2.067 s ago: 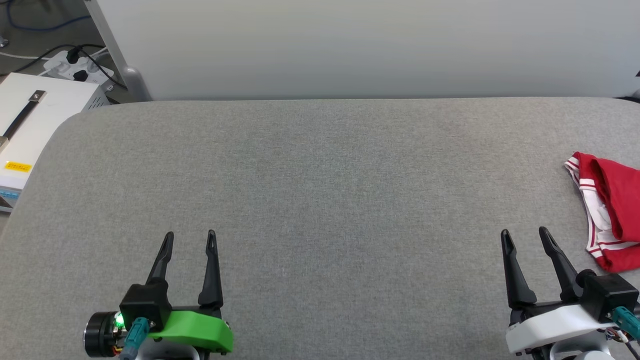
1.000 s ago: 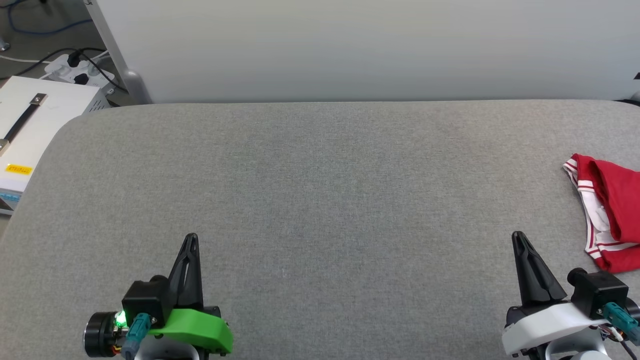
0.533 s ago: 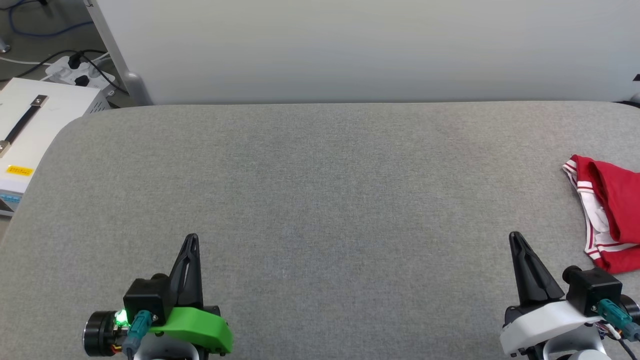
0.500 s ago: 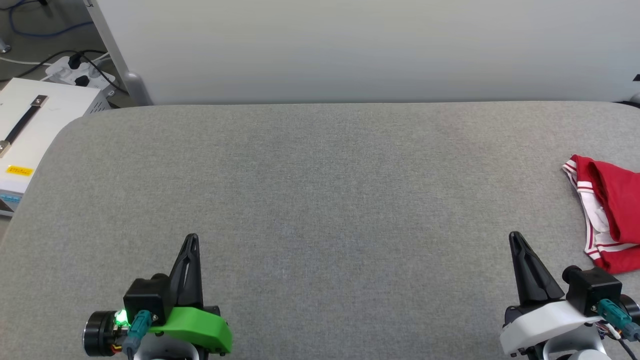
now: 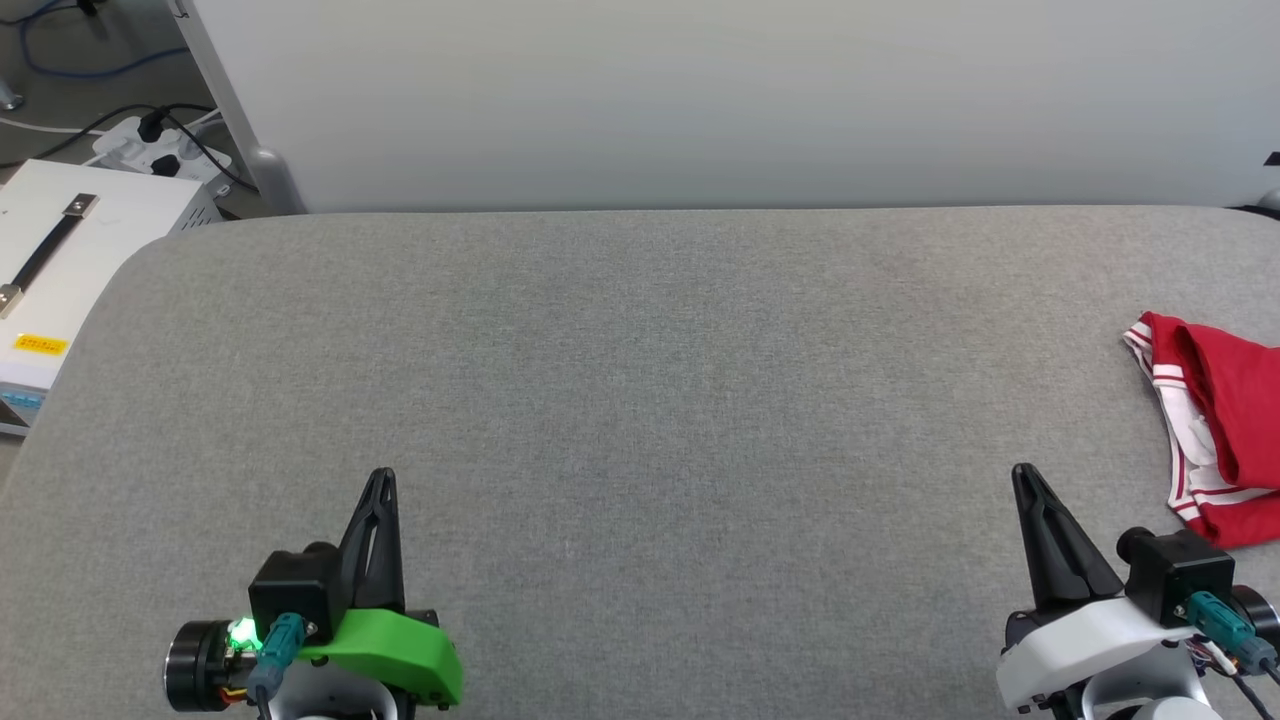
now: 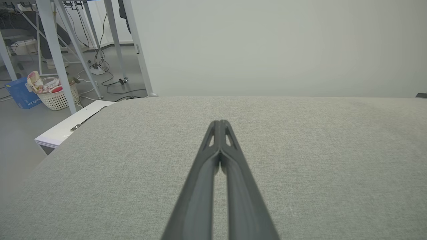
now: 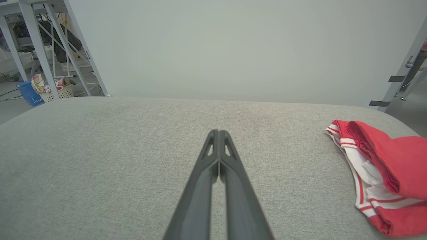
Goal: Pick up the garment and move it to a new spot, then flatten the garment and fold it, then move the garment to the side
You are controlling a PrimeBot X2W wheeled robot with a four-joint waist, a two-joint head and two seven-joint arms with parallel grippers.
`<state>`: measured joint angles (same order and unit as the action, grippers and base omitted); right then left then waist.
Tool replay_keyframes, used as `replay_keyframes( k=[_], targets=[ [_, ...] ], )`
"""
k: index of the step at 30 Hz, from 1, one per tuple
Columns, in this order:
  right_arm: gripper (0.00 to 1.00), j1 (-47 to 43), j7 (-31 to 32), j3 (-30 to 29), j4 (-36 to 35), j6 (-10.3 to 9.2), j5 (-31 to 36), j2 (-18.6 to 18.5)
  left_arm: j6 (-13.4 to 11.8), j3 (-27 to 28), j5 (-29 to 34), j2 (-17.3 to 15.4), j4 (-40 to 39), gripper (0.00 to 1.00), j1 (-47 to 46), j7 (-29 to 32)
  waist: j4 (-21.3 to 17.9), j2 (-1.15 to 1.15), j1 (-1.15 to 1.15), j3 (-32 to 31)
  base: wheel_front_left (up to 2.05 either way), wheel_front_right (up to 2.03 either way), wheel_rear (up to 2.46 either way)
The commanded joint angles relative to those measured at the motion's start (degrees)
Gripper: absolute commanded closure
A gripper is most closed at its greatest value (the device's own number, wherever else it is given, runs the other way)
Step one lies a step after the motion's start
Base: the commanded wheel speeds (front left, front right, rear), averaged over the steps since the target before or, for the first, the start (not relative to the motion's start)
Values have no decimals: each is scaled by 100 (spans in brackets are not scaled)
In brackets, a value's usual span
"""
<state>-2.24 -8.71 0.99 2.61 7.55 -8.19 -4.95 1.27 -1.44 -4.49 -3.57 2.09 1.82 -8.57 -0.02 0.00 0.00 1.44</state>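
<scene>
Your left gripper (image 5: 381, 478) and right gripper (image 5: 1022, 475) clench shut, empty
Open two seconds ago; the red jersey T-shirt with white striped sleeves (image 5: 1225, 420) lies folded at the grey fabric table's (image 5: 640, 400) right edge, held by neither.

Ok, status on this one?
Left end effector shut, empty. Right end effector shut, empty. Garment folded at far right, untouched. Nothing blocking it.

We see a table (image 5: 640, 380) covered in matt grey woven cloth, faintly rough; the garment (image 5: 1235, 420) looks soft, smooth cloth; the fingers (image 6: 242, 193) look matt dark plastic
</scene>
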Motion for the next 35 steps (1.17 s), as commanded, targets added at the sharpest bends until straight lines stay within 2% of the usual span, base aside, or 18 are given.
replay_keyframes(
  k=[1, 35],
  targets=[
    [100, 84, 41, -15, -44, -3, 88, 15, -27, 28, 78, 28, -30, 100, -70, 30, 0, 0, 0, -3, 0, 0, 0],
    [100, 152, 445, -56, -149, -5, 444, 108, -76, 84, 258, 48, -117, 100, -124, 433, 1, 0, 0, -72, 0, 0, 0]
  ],
)
